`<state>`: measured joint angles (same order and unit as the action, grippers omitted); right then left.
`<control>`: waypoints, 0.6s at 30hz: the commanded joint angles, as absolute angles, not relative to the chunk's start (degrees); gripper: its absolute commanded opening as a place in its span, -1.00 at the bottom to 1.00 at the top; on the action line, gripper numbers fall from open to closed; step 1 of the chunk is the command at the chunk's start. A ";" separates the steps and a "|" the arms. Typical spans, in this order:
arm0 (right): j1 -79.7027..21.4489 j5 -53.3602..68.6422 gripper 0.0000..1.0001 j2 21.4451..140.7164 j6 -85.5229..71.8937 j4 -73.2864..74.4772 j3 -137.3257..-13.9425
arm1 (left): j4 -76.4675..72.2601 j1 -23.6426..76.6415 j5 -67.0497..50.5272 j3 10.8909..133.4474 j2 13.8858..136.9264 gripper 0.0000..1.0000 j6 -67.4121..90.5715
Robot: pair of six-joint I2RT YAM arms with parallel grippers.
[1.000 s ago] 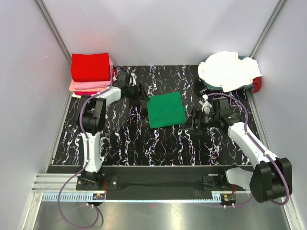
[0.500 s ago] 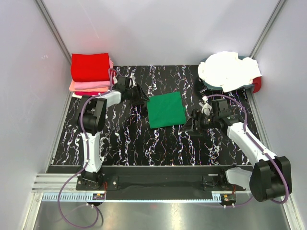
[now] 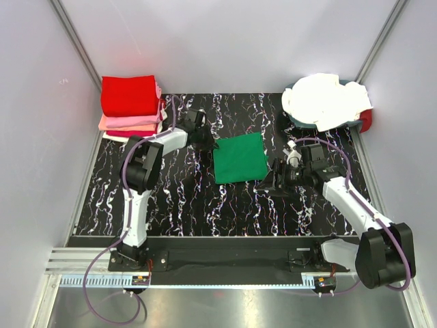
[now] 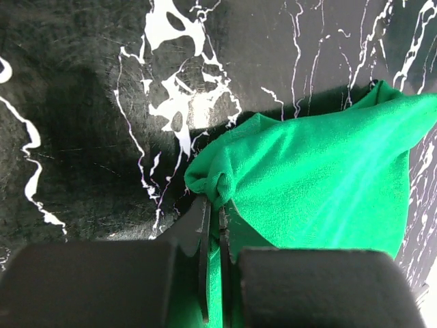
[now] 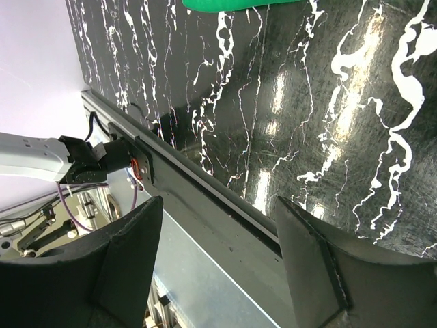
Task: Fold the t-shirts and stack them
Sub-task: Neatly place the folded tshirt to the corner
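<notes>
A bright green t-shirt [image 3: 239, 157] lies folded into a square on the black white-veined mat [image 3: 177, 198]. My left gripper [image 3: 209, 141] sits at its far left corner, shut on a bunched bit of the green cloth [image 4: 321, 184]; the jaws [image 4: 215, 205] pinch that fold. My right gripper [image 3: 270, 183] hovers open just off the shirt's near right corner, nothing between its fingers [image 5: 130, 253]. In the right wrist view only a sliver of the green shirt [image 5: 239, 3] shows at the top. Folded red and pink t-shirts [image 3: 130, 102] are stacked at the back left.
A heap of white and cream shirts [image 3: 326, 99] fills a basket at the back right, with something red [image 3: 367, 120] beside it. Grey walls close in on both sides. The table's front rail [image 5: 225, 219] runs well in front of my right gripper.
My left gripper slid right to the green shirt's corner and closed on it; the shirt shifted slightly right. My right gripper drifted a little nearer, still open.
</notes>
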<state>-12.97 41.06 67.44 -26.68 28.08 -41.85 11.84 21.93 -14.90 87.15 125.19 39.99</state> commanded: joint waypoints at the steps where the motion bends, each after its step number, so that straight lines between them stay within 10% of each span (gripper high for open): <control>1: -12.92 40.96 0.47 65.74 -25.84 25.32 -41.66 | 16.08 21.36 -11.51 88.15 127.53 -1.00 39.03; 18: -13.01 39.55 0.45 61.61 -38.76 -3.33 -24.88 | 34.34 9.85 -18.63 101.68 116.72 -1.00 17.86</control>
